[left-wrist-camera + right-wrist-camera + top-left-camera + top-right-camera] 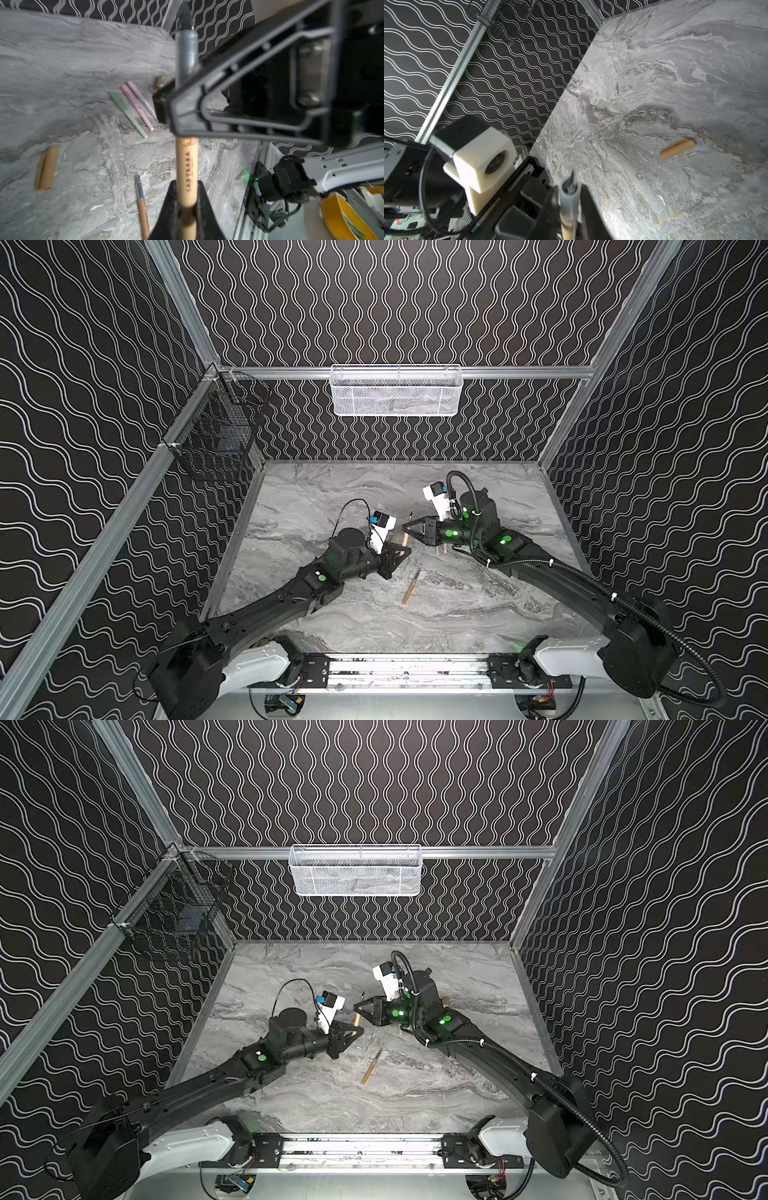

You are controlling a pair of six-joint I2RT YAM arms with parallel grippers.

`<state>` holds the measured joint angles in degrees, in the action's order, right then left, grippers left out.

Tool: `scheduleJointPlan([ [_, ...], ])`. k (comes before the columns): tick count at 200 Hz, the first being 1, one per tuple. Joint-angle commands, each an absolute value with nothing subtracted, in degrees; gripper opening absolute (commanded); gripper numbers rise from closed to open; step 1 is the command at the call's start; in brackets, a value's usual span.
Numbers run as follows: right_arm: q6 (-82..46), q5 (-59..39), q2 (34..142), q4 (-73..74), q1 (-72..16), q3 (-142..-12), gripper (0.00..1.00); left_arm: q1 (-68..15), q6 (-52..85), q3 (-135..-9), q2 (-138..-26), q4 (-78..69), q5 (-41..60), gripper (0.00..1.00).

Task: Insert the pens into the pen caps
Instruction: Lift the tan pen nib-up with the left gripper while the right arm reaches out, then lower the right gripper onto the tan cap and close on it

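A tan-orange pen (187, 166) with a grey grip and a dark tip hangs above the table's middle, seen in both top views (404, 538) (356, 1019). My left gripper (186, 199) (409, 549) is shut on its barrel. My right gripper (570, 199) (403, 526) stands around the grey grip (569, 197), with a thin gap beside one finger. Another tan-orange pen (411, 587) (142, 207) lies uncapped on the table. Tan-orange caps lie loose (678, 148) (46, 168) (158, 82). A green pen (127, 114) and two pink pens (137, 108) lie side by side under the right arm.
A white mesh basket (395, 391) hangs on the back wall. A black wire basket (220, 431) hangs on the left wall. Aluminium rails edge the marble table (332, 614), with the arms' mounting rail (407, 668) at the front.
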<state>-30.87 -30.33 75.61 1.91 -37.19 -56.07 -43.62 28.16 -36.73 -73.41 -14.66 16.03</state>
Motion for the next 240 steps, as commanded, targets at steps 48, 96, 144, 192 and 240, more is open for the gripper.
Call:
scheduleJointPlan([
  [48,-31.14,-19.95,69.47,-1.58,-37.35,-59.53,0.39,-43.59,30.95,-30.34,-60.51,-11.84,-1.06,0.00],
  [96,-30.54,-3.49,77.45,-10.56,-37.35,-61.66,0.38,-43.60,28.79,-29.95,-46.91,-1.44,-7.33,0.00],
  [144,-29.00,-2.95,95.92,-15.18,-40.49,-68.24,0.49,-43.66,29.79,-27.84,-38.22,4.51,-16.86,0.00],
  [192,-27.97,0.34,111.13,-19.15,-42.60,-77.50,0.51,-43.59,29.80,-27.54,-38.39,4.76,-15.85,0.00],
  [240,-26.95,2.43,118.02,-21.34,-43.33,-82.56,0.53,-43.61,29.30,-27.42,-39.76,2.67,-13.72,0.00],
])
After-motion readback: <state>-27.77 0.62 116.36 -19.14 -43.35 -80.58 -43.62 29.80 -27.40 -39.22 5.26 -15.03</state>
